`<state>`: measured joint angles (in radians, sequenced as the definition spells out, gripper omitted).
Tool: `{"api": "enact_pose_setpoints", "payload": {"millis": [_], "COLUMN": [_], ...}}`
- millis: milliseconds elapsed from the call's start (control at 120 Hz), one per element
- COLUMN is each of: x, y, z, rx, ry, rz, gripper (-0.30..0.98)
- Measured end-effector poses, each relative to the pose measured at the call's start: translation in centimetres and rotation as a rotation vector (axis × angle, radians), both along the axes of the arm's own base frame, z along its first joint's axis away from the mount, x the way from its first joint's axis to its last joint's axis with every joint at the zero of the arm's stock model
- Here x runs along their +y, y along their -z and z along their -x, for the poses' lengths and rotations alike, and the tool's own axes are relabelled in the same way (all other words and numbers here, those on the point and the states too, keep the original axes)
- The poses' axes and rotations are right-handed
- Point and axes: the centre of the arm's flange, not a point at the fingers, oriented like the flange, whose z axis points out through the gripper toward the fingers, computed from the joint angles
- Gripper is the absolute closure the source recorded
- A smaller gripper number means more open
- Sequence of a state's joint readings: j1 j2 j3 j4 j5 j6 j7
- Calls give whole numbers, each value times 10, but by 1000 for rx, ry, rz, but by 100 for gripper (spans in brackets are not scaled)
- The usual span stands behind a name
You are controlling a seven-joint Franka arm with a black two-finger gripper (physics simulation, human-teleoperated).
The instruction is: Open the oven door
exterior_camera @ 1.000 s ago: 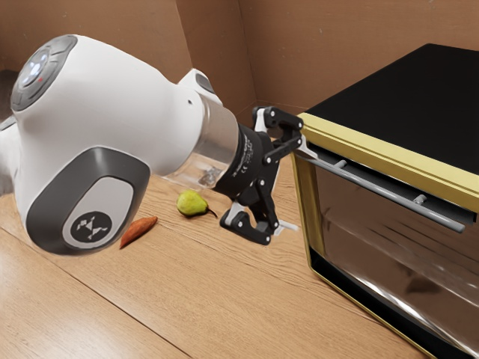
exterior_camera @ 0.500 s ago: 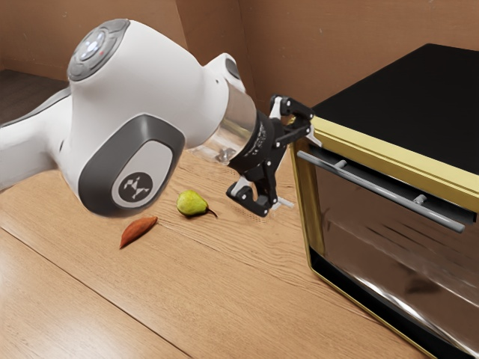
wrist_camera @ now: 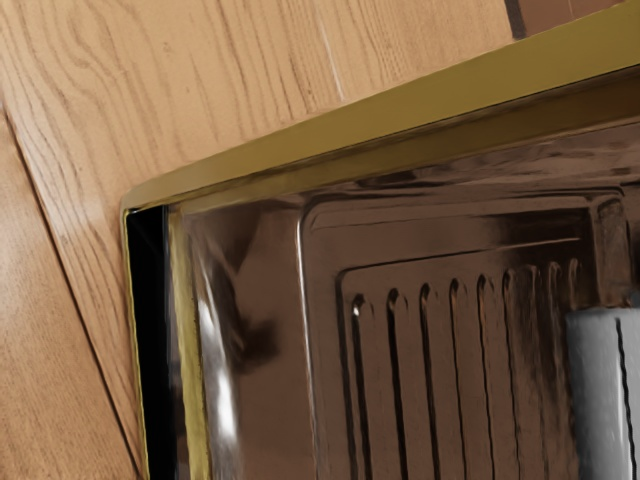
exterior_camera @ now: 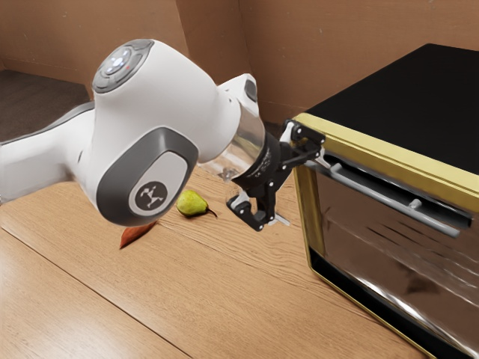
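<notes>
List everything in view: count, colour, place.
oven: 1, black and yellow, exterior view's right
oven door: 1, brownish glass, oven's front
handle: 1, grey, along the door's top
pear: 1, yellow-green, on the table
sweet potato, apparently: 1, orange-red, beside the pear, partly behind the arm
table: 1, light wood, under these
walls: brown, background
floor: dark, exterior view's left
arm: 1, white and grey, exterior view's left
gripper: 1, black, open, by the handle

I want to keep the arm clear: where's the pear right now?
The pear lies on the table, between the gripper toward the exterior view's right and the red-orange vegetable toward its left.
</notes>
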<state>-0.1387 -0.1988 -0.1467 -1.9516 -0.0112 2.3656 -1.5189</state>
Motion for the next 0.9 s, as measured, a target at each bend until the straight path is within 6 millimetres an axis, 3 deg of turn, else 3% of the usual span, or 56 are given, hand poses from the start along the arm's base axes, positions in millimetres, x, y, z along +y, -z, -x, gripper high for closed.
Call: {"api": "enact_pose_setpoints", "payload": {"millis": [67,142,208,275,442,492,525,575,600,625,658,692,750,825,900], "x": [7,26,33,37,10,5,3,-1,19,52,102,137,168,172,173], "y": [6,10,28,44,53,49,20,-63,-101,-139,-166,-162,-129,-82,-58], "z": [5,33,53,90,206,221,217,193,179,167,149,129,96,80,82], "rx": [9,6,29,29,-202,-241,-230,-186,-154,-123,-67,17,177,349,449], "ry": [3,-23,-41,-70,-260,-282,-256,-172,-148,-118,-86,-78,-69,-21,23], "rz": [-10,-39,-29,-24,-110,-118,-101,-94,-67,-12,51,65,23,-36,-74], "gripper": [0,0,0,0,0,0,0,0,0,0,0,0,0,0,0]}}
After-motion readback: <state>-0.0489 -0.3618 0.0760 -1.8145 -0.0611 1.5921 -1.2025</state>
